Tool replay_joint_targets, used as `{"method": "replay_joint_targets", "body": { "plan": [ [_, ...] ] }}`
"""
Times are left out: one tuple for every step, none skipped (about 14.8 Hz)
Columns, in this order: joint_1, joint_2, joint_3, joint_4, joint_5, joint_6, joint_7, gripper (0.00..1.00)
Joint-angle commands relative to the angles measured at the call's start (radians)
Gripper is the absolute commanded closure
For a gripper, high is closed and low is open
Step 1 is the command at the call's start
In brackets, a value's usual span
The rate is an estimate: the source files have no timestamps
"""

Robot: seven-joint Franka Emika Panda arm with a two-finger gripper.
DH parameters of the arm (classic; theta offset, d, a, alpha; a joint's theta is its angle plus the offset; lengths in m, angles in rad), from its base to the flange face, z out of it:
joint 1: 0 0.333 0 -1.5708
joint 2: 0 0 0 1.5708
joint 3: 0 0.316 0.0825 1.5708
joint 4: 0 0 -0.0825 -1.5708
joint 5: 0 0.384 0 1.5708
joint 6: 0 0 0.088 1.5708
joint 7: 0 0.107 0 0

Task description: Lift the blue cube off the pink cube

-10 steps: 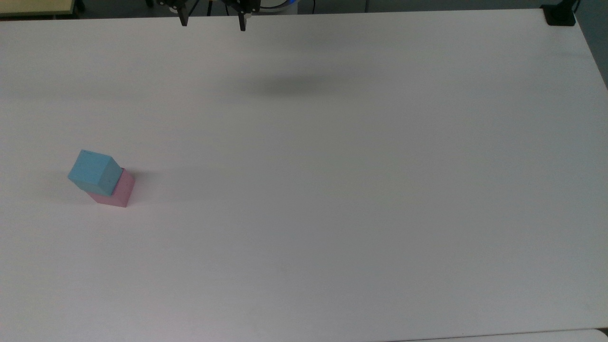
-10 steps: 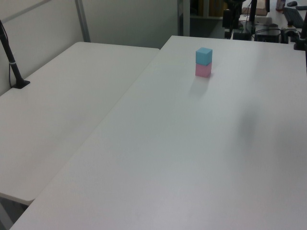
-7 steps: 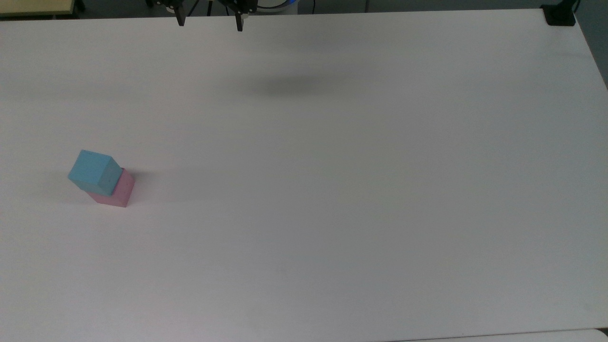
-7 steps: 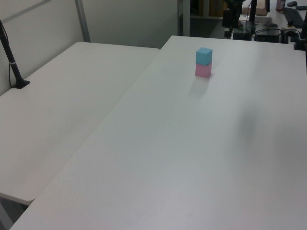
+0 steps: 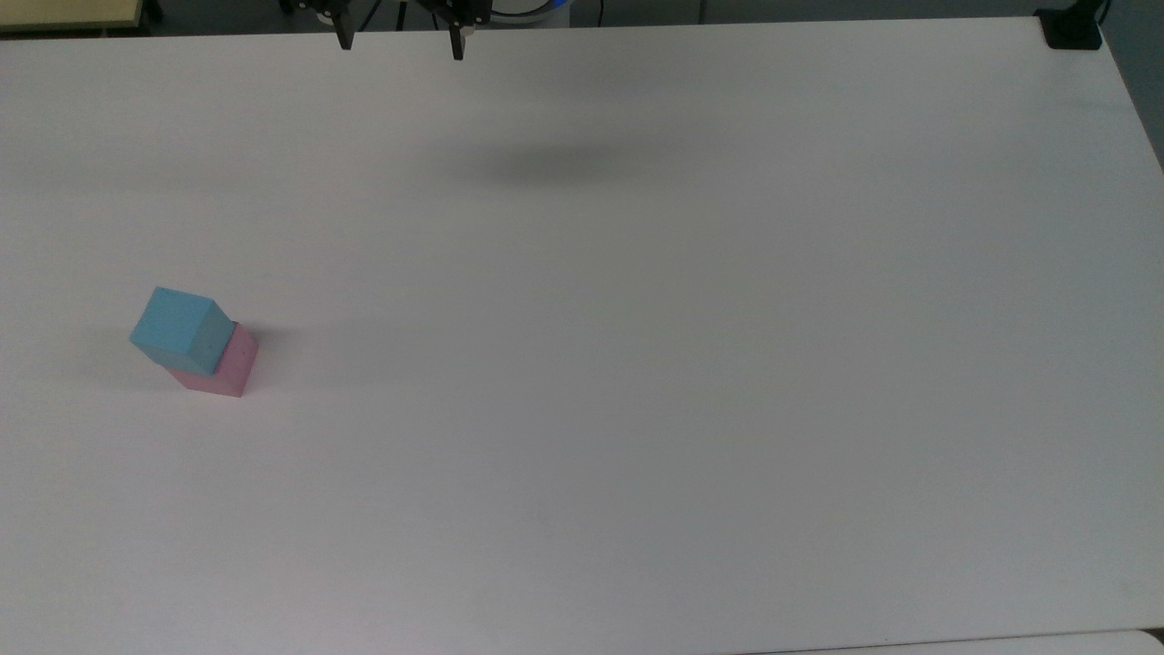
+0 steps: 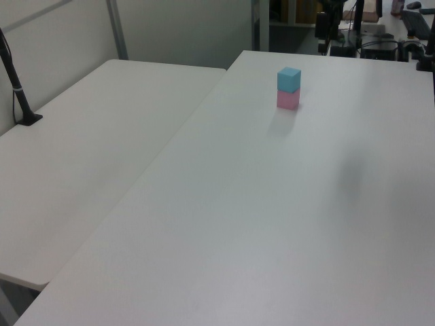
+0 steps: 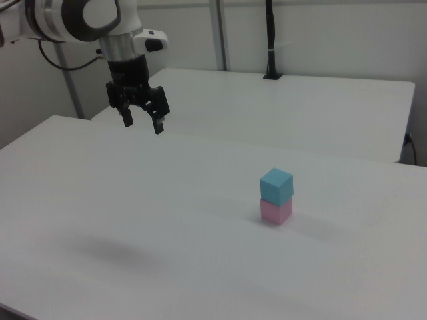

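The light blue cube point(image 5: 180, 329) sits on top of the pink cube point(image 5: 227, 367) at the top view's left on the white table point(image 5: 637, 364). The same stack appears in the left view as blue cube point(image 6: 289, 79) on pink cube point(image 6: 288, 100), and in the right view as blue cube point(image 7: 276, 185) on pink cube point(image 7: 275, 211). My gripper point(image 5: 400, 45) hangs open at the top view's upper edge, far from the stack. In the right view the gripper point(image 7: 142, 124) is high above the table, left of the cubes, with nothing between its fingers.
A second white table point(image 6: 81, 156) adjoins on the left view's left, with a black post point(image 6: 17, 88) clamped to it. A black clamp point(image 5: 1073, 29) sits at the top view's upper right corner. Desks with equipment point(image 6: 380, 41) stand behind.
The gripper has barely moved in the top view. The cubes have not moved.
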Motion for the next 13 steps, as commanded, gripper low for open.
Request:
{"method": "replay_joint_targets", "body": {
  "plan": [
    [0.001, -0.014, -0.002, -0.022, -0.005, 0.015, -0.021, 0.0],
    [0.001, -0.014, -0.002, -0.022, -0.003, 0.019, -0.031, 0.0],
    [0.001, -0.011, -0.002, -0.02, -0.002, 0.025, -0.039, 0.0],
    [-0.001, 0.001, -0.007, -0.016, 0.0, 0.029, -0.039, 0.0],
    [-0.002, 0.018, -0.014, 0.007, 0.002, 0.045, -0.039, 0.0],
    [-0.013, 0.041, -0.023, 0.026, 0.002, 0.065, -0.038, 0.0],
    [-0.031, 0.073, -0.025, 0.036, 0.003, 0.094, -0.038, 0.0],
    [-0.048, 0.107, -0.026, 0.044, 0.0, 0.143, -0.038, 0.0],
    [-0.07, 0.142, -0.028, 0.05, -0.001, 0.212, -0.035, 0.0],
    [-0.094, 0.174, -0.03, 0.058, -0.003, 0.281, -0.03, 0.0],
    [-0.122, 0.205, -0.03, 0.07, -0.003, 0.339, -0.031, 0.0],
    [-0.14, 0.231, -0.03, 0.079, -0.005, 0.378, -0.033, 0.0],
    [-0.154, 0.256, -0.03, 0.084, -0.006, 0.41, -0.034, 0.0]
  ]
}}
